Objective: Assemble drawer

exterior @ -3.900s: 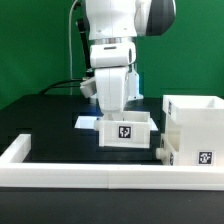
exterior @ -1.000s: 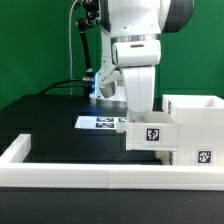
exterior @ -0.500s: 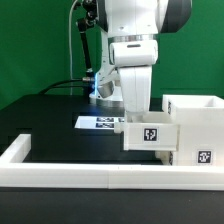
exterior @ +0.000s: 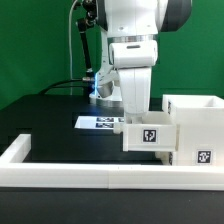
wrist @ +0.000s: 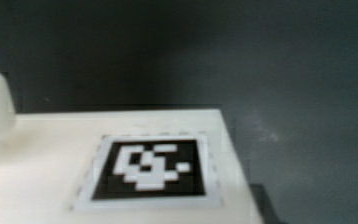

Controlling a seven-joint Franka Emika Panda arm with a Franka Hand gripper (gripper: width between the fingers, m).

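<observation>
**Tray held level against the case**

Since half a second ago nothing has visibly shifted; nearly four seconds back the tray sat further toward the exterior view's left. Now the small tray [exterior: 149, 135] hangs level above the table, tagged face toward the camera, its long axis running across the view, its right end touching the tall case [exterior: 197, 128]. The gripper [exterior: 135, 113] reaches down into the tray from above; its fingers are clamped on it. Behind lies the marker board [exterior: 98, 122]. A white rail [exterior: 90, 176] edges the black table [exterior: 50, 115].
</observation>
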